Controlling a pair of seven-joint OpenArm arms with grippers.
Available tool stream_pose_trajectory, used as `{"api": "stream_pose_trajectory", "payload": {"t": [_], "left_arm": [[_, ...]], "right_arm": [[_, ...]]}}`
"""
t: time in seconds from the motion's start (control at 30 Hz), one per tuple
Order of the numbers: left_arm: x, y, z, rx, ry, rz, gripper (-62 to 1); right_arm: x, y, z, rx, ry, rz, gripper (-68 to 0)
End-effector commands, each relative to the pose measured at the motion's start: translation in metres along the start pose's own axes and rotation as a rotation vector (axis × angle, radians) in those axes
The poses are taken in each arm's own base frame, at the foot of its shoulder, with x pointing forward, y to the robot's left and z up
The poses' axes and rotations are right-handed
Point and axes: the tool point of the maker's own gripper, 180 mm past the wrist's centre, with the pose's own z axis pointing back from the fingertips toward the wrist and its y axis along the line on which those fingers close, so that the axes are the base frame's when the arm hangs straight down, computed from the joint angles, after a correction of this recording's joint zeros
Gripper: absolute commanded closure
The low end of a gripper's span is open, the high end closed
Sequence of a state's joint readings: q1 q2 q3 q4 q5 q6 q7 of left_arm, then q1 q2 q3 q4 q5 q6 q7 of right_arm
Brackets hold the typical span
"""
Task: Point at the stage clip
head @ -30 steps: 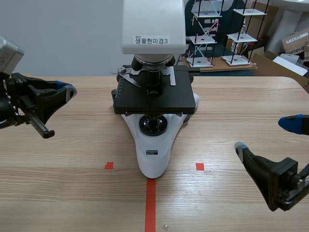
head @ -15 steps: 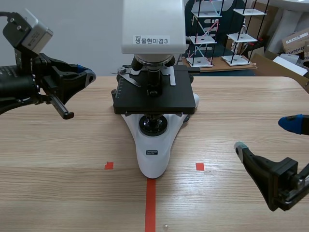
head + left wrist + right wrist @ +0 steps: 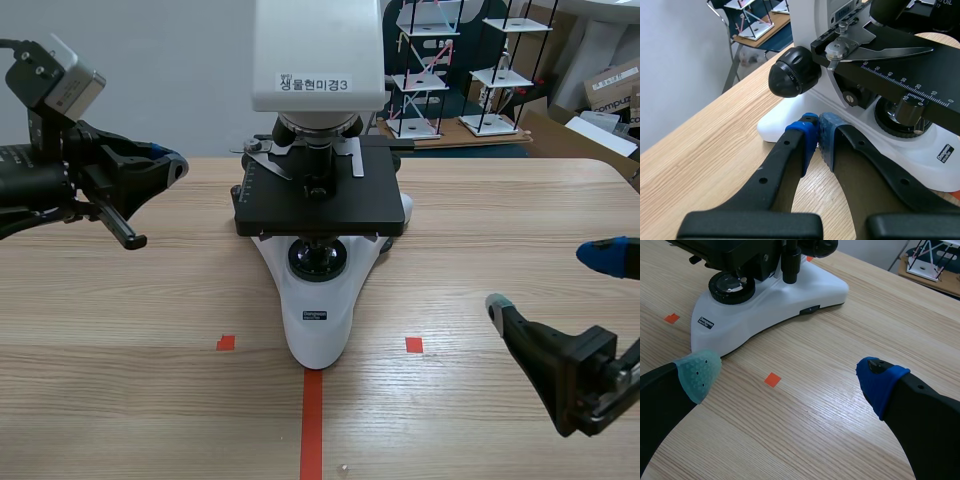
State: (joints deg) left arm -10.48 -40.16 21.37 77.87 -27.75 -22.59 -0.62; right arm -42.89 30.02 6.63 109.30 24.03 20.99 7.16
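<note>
1. Eyes on the left gripper (image 3: 170, 165); it hangs raised above the table (image 3: 150, 320) on the microscope's (image 3: 318, 290) left side, its two blue pads pressed together with nothing between them; a closed tip like that makes a good pointer.
2. The stage clip (image 3: 262, 160) is the thin silver blade on top of the black stage (image 3: 320, 210), at the stage's far left corner, just beside the objective lens.
3. From the left wrist view the clip (image 3: 875, 50) lies ahead of and above the left gripper (image 3: 818, 131); its round pivot screw is the nearer end, and the blade tapers away across the stage toward the lens, so its long axis runs crosswise to the fingers' line, not along it.
4. Right now the closed tip is aimed low, at the white foot below the black focus knob (image 3: 795, 72); it is under stage level, near the microscope but touching nothing.
5. My read: the point is not yet made; the tip needs to rise and swing in toward the pivot end of the clip, and the stage's overhanging edge is the thing it could bump.
6. The right gripper (image 3: 550, 282) sits low at the table's right, fingers spread wide, holding nothing; in its own view the right gripper (image 3: 790, 376) faces the microscope's base, well apart from the clip; the left arm is plainly the nearer one.
</note>
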Motion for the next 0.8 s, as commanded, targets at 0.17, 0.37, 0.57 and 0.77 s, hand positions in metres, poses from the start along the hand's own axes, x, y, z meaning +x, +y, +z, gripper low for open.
{"api": "stream_pose_trajectory", "payload": {"t": [0.17, 0.37, 0.57, 0.77], "left_arm": [[0.0174, 0.0, -0.0029, -0.003, -0.062, 0.002, -4.1], [0.0204, -0.0053, -0.006, -0.02, -0.077, 0.012, -4.1], [0.0221, -0.0071, -0.0078, -0.022, -0.085, 0.018, -4.1], [0.0219, -0.007, -0.0077, -0.022, -0.084, 0.017, -4.1]], "right_arm": [[0.0086, -0.0009, 0.0003, 0.004, -0.025, 0.011, -59.5], [0.0087, -0.0009, 0.0003, 0.004, -0.025, 0.011, -59.5], [0.0086, -0.0009, 0.0003, 0.004, -0.025, 0.011, -59.5], [0.0087, -0.0009, 0.0003, 0.004, -0.025, 0.011, -59.5]]}}
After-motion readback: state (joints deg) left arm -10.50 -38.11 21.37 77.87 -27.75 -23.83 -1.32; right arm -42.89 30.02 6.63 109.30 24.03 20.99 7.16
